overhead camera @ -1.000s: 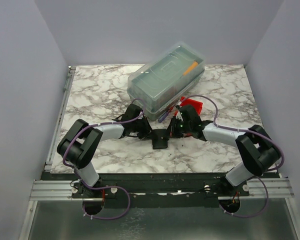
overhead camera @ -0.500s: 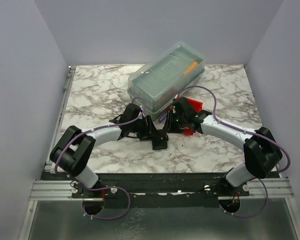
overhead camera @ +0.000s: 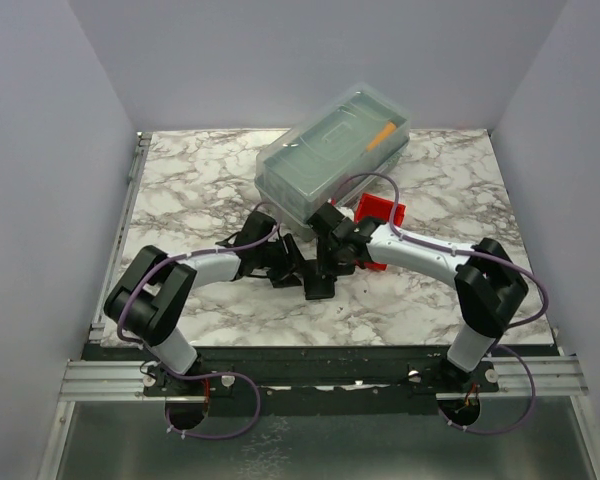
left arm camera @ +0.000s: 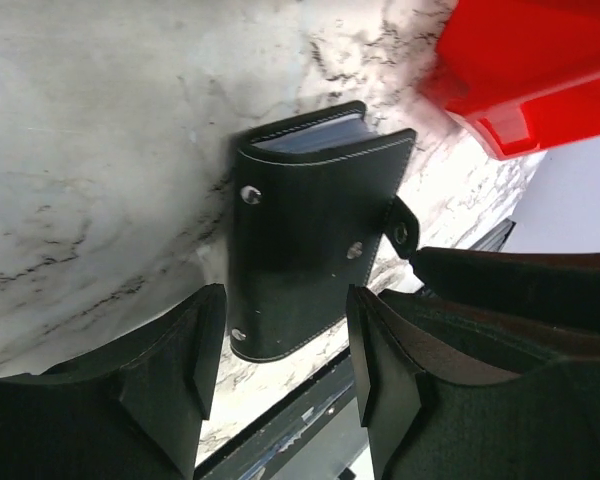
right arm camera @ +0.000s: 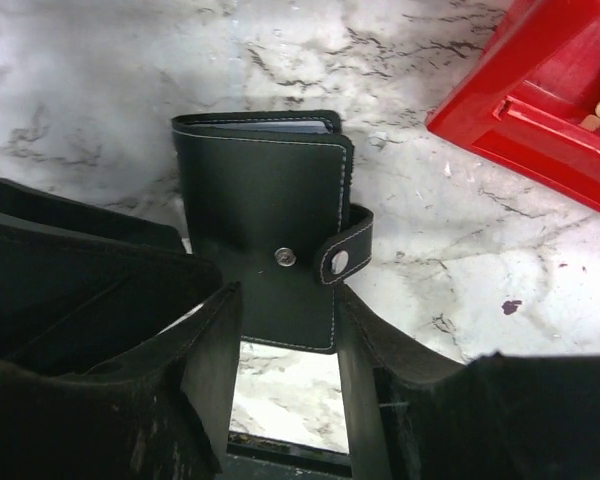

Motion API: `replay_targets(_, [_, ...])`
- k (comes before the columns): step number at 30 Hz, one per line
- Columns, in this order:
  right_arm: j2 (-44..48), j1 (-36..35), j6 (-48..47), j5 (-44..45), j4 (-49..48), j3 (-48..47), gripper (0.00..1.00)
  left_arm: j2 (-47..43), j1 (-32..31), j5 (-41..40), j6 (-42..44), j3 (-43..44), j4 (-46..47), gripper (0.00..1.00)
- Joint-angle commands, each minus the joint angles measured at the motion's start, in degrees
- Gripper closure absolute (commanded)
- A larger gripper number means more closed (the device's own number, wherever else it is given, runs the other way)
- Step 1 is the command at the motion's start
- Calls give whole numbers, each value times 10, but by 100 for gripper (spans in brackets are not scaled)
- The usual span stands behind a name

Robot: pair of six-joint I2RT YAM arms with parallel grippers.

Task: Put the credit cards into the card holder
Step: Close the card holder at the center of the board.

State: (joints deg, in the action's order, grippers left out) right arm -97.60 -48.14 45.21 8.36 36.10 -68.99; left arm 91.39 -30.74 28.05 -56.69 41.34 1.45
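Observation:
The card holder (overhead camera: 320,285) lies flat on the marble, folded shut, its snap strap (right arm camera: 345,250) undone. Thin pale edges (left arm camera: 310,140) show at its far side; I cannot tell credit cards from sleeves, and no loose credit cards are in view. My left gripper (overhead camera: 285,268) is open at the holder's left, its fingers (left arm camera: 170,370) standing either side of the holder's (left arm camera: 315,240) near end without pinching it. My right gripper (overhead camera: 335,258) is open too, above the holder's (right arm camera: 260,220) near edge, with marble showing between its fingers (right arm camera: 365,380).
A red plastic bin (overhead camera: 380,215) stands just right of the grippers, and shows in the wrist views too, red bin (left arm camera: 530,70) (right arm camera: 540,100). Behind it is a large clear lidded box (overhead camera: 335,150). The table's dark front rail (overhead camera: 320,365) runs near the holder.
Both grippers have gone from shut to open. The right arm has turned its gripper, which is over the holder.

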Motion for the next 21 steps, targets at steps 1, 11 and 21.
replay_targets(1, [-30,-11,22,69,67,-28,58,21,0,-15,-21,-6,14,43])
replay_targets(11, [-35,-13,25,98,72,-32,76,41,-15,-41,-11,-3,15,52])
replay_targets(21, [-44,-13,10,109,65,-44,81,44,-26,-44,-11,-3,17,57])
